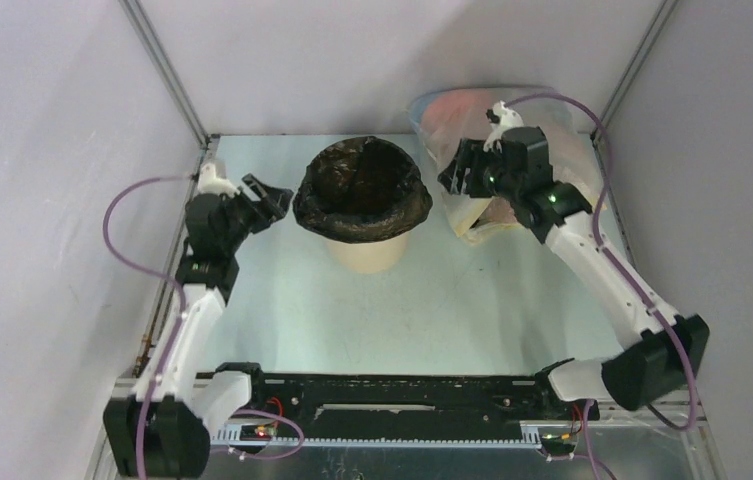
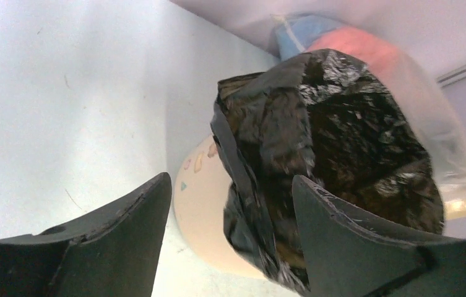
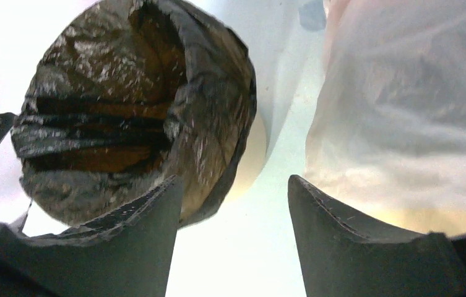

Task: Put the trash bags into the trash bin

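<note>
Lining the round tan plastic bin (image 1: 367,256), the glossy black crinkled plastic bag (image 1: 362,190) folds over its rim. Left jaws and right jaws stand open and empty, flanking it.

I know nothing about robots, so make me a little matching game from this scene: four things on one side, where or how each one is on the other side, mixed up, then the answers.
Things:
1. black bag
2. tan bin
3. whitish see-through bag
4. left gripper

Places or states:
A. at the far right corner of the table
B. open and empty, to the left of the bin
C. standing mid-table, its mouth lined with plastic
D. spread inside the bin and folded over its rim

Pairs: 1-D, 2-C, 3-A, 4-B.
</note>
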